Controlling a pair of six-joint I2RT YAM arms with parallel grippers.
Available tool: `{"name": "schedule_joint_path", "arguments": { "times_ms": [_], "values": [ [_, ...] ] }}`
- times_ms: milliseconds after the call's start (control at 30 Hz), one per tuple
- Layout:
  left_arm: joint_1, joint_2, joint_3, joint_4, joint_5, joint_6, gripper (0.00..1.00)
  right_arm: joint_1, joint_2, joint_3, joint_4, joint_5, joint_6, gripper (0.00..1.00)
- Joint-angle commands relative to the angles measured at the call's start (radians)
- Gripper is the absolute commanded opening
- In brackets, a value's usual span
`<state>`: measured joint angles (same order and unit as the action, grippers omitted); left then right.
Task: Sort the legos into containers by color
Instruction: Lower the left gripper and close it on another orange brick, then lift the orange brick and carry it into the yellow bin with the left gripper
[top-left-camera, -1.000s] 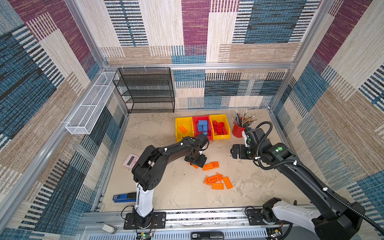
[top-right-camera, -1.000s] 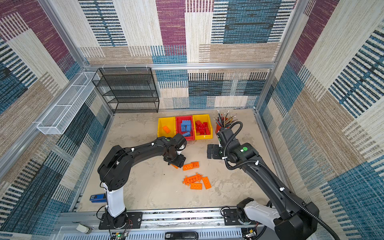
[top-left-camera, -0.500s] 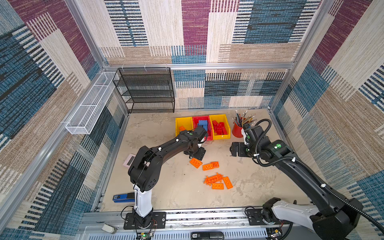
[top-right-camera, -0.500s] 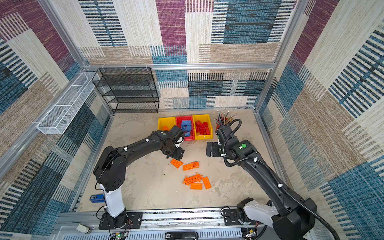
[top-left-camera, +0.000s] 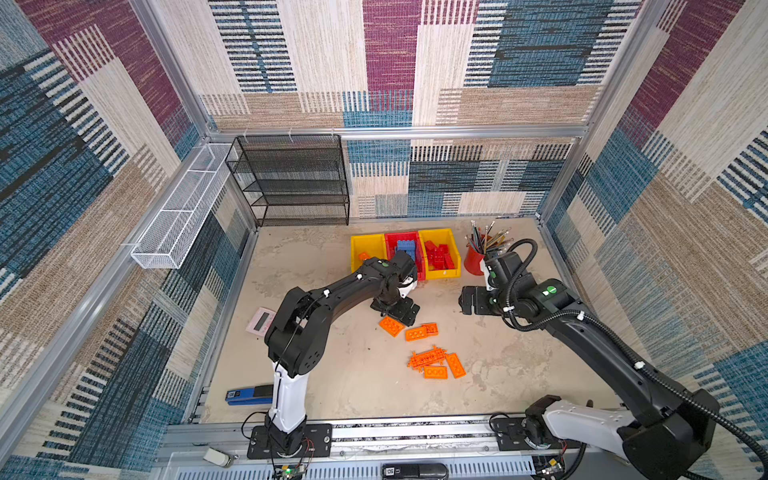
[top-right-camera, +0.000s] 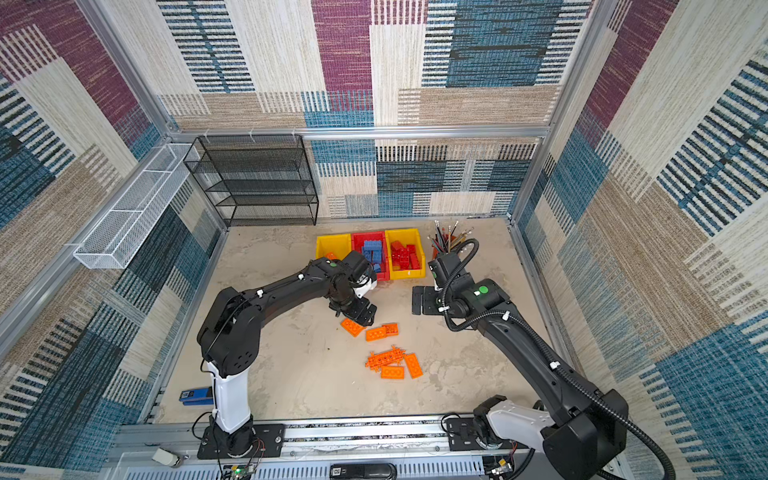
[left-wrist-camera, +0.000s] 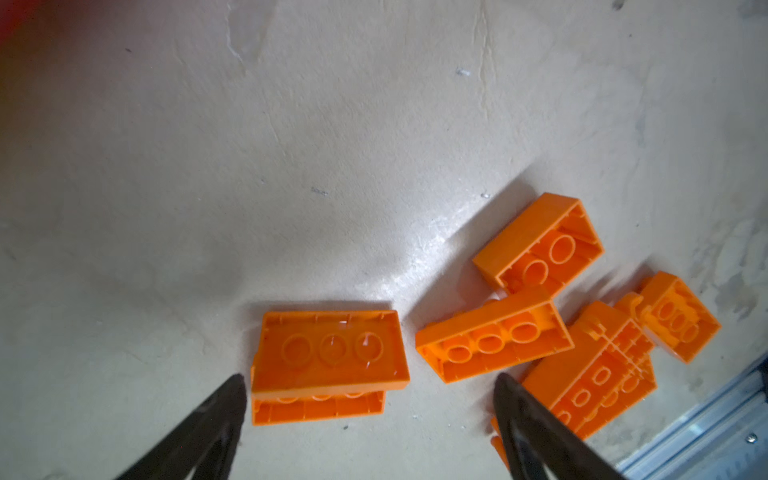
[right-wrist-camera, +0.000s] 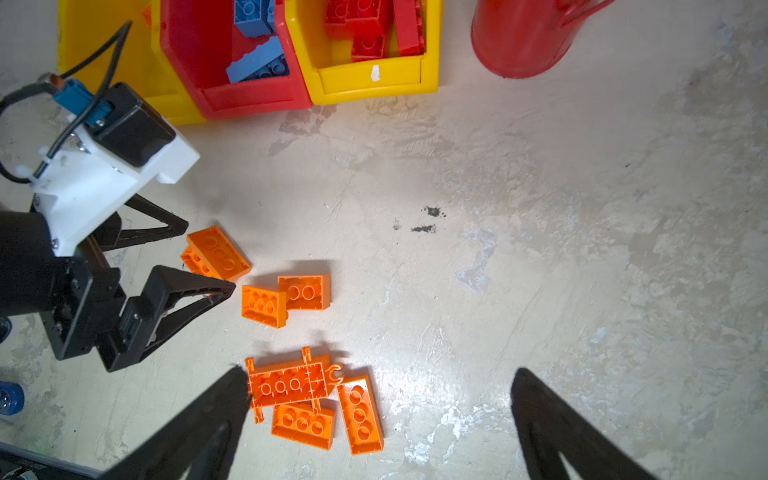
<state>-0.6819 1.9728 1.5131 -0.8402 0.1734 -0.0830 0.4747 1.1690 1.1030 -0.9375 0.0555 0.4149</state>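
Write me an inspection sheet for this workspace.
Surface: mottled beige table, few dark specks.
Job's things: orange legos loose; blue legos in red bin; red legos in yellow bin beside pencil cup; one orange piece in other yellow bin.
Clutter: pink calculator, blue stapler, pencil cup.
End effectors: left end effector open, flanking an orange brick; right end effector open, empty.
Cables: black hose along right arm.
Surroundings: black mesh rack, white mesh basket, patterned walls.

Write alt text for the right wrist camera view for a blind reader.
The open left gripper straddles an orange lego on the table, more orange legos scattered beside it. Nearby stand a red bin of blue legos, a yellow bin of red legos and a red cup. The right gripper is open, empty.
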Motion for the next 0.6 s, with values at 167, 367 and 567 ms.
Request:
{"name": "schedule_joint_path", "arguments": {
  "times_ms": [167, 367, 567],
  "values": [
    [-0.004, 0.030, -0.034, 0.024, -0.016, 0.023, 0.91, 0.001, -0.020, -0.004, 0.002, 0.010, 0.020, 0.99],
    [-0.005, 0.034, -0.058, 0.053, -0.069, -0.009, 0.86, 0.001, -0.026, -0.001, -0.008, 0.018, 0.021, 0.99],
    [-0.005, 0.039, -0.065, 0.075, -0.109, -0.036, 0.82, 0.001, -0.020, 0.012, -0.019, 0.029, 0.016, 0.99]
  ]
}}
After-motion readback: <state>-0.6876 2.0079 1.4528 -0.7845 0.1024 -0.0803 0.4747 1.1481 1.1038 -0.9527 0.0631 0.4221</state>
